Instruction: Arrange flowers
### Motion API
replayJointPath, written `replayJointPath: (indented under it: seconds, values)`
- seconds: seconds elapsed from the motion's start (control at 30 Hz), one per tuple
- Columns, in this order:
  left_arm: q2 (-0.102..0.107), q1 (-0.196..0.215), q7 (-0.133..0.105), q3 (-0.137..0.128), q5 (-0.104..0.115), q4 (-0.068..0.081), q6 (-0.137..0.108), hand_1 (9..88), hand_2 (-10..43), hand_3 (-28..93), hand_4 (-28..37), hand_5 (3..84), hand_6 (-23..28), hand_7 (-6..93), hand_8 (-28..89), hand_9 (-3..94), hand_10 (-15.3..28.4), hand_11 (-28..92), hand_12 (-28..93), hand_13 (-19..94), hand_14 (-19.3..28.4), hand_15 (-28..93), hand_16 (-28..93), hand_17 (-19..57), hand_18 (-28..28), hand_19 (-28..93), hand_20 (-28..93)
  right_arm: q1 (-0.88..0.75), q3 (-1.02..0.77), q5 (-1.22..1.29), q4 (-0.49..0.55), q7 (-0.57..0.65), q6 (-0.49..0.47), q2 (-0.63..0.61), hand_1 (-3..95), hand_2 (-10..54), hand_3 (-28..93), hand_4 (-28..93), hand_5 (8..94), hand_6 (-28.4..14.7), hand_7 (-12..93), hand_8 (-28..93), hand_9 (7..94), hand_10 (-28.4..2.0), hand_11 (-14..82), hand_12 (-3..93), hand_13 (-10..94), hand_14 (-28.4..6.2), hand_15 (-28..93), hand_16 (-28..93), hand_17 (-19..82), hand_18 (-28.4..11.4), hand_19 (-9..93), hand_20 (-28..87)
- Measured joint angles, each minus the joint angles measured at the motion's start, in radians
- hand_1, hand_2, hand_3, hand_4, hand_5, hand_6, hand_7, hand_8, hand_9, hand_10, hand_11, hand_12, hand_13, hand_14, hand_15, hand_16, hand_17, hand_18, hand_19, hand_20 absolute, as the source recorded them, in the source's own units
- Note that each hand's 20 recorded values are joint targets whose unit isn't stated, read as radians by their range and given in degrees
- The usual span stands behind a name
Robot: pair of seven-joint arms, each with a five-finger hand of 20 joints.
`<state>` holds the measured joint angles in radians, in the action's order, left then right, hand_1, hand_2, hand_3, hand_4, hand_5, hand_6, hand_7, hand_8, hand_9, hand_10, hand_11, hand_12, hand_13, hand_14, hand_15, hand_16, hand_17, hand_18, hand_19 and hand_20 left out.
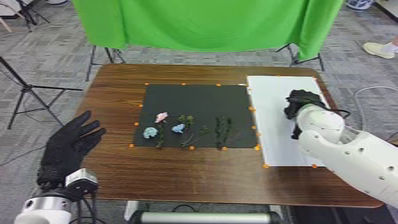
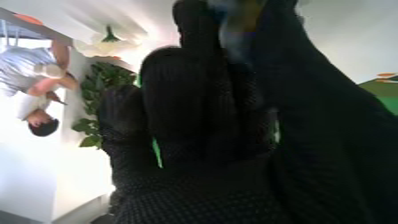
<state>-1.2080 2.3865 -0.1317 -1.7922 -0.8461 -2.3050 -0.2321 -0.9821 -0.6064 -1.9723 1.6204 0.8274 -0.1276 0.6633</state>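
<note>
While the dark, flat mat [image 1: 204, 95] lies on the brown wooden table [image 1: 178, 175], the artificial flowers are grouped on its nearer half. The pink flower [image 1: 161, 117] has its head toward the far side, and a thin green stem runs from it toward the near edge, its long axis close to parallel with the mat's sides. The pale blue flower [image 1: 150, 132] sits just beside that stem, on the left; the deeper blue flower [image 1: 179, 128] is on the other side, near some small green leaves. Which stem belongs to either blue head is hard to make out. Farther right, dark green leafy stems [image 1: 222, 131] also run near to far, close together; their ends are too small to tell.

The black-gloved left hand [image 1: 69, 145] is at the table's left edge, fingers loosely spread and pointing toward the far side, apart from the flowers. The black-gloved right hand [image 1: 304, 99] is over the long white sheet [image 1: 277, 135], right of the mat. Whether it is wide, narrow or holding something, I cannot tell.

In the right wrist view, a white hanging lamp with a green top and a leafy houseplant in the room behind appear upside down beside the glove, which partly covers the leaves. A blurred blue-and-orange patch is cut off at the edge; what it is, I cannot tell.
</note>
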Motion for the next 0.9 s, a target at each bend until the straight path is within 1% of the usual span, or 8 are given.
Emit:
replayJointPath:
  seconds: [0.1, 0.2, 0.27, 0.47, 0.63, 0.9]
  values:
    - [0.0, 0.0, 0.0, 0.0, 0.0, 0.0, 0.0, 24.5, 6.0, 81, -21.2, 38.3, 10.5, 13.8, -10, 34.9, 19.8, 27, 9, 25, 26.4, 49, -9, -10.6, 23.3, 57, -2, 0.012, 0.04, -0.016, -0.004, 0.0, 0.057, -0.006, 53.0, -9.5, 78, -28, 82.1, 2.1, 27, -1, 91.5, -7.6, 13.8, 31.7, 74, -7.3, 78, 15, 38, -21.1, 93, 50]
    - [0.0, 0.0, 0.001, 0.0, 0.0, 0.0, 0.0, 24.5, 6.0, 81, -21.2, 38.3, 10.4, 13.8, -10, 34.9, 19.8, 27, 9, 25, 26.4, 49, -9, -10.6, 23.3, 57, -2, 0.009, 0.061, -0.033, -0.004, 0.0, 0.114, -0.014, 53.2, -9.5, 78, -28, 82.9, 1.5, 26, 0, 92.5, -7.5, 15.1, 32.6, 75, -7.2, 78, 15, 39, -21.6, 93, 51]
    - [-0.001, 0.0, 0.001, 0.0, 0.0, 0.0, 0.0, 24.5, 6.0, 81, -21.2, 38.3, 10.5, 13.8, -10, 34.9, 19.8, 27, 9, 25, 26.4, 49, -9, -10.6, 23.3, 57, -2, -0.001, 0.061, -0.044, 0.001, -0.001, 0.136, -0.018, 53.2, -9.5, 79, -28, 83.4, 1.2, 26, 1, 93.0, -7.7, 16.2, 32.7, 75, -7.3, 78, 15, 39, -21.9, 93, 51]
    - [-0.002, 0.007, 0.001, -0.005, 0.0, -0.002, 0.0, 24.5, 5.9, 81, -21.2, 38.3, 10.5, 13.7, -10, 34.8, 19.8, 27, 9, 25, 26.3, 49, -9, -10.6, 23.3, 57, -2, -0.055, 0.006, -0.089, 0.068, -0.019, 0.146, -0.024, 53.3, -9.5, 80, -28, 84.2, 0.9, 25, 1, 93.4, -8.1, 17.2, 33.1, 76, -7.4, 78, 15, 40, -22.4, 93, 52]
    - [-0.002, 0.012, 0.0, -0.01, 0.0, -0.002, -0.001, 24.5, 5.9, 81, -21.2, 38.3, 10.5, 13.8, -10, 34.9, 19.8, 27, 9, 25, 26.4, 49, -9, -10.6, 23.3, 57, -2, -0.074, -0.035, -0.136, 0.146, -0.078, 0.145, -0.013, 53.3, -9.5, 80, -28, 84.6, 0.6, 24, 2, 93.6, -8.2, 17.5, 33.1, 76, -7.5, 78, 15, 40, -22.5, 93, 52]
    - [-0.002, 0.014, 0.0, -0.016, 0.001, -0.003, -0.001, 24.5, 6.0, 81, -21.2, 38.3, 10.5, 13.9, -10, 34.9, 19.8, 27, 9, 25, 26.4, 49, -9, -10.6, 23.3, 57, -2, -0.061, -0.055, -0.156, 0.206, -0.165, 0.128, 0.079, 53.1, -9.5, 81, -28, 84.7, 0.6, 24, 3, 93.7, -8.1, 17.2, 33.3, 76, -7.6, 78, 16, 40, -22.5, 93, 53]
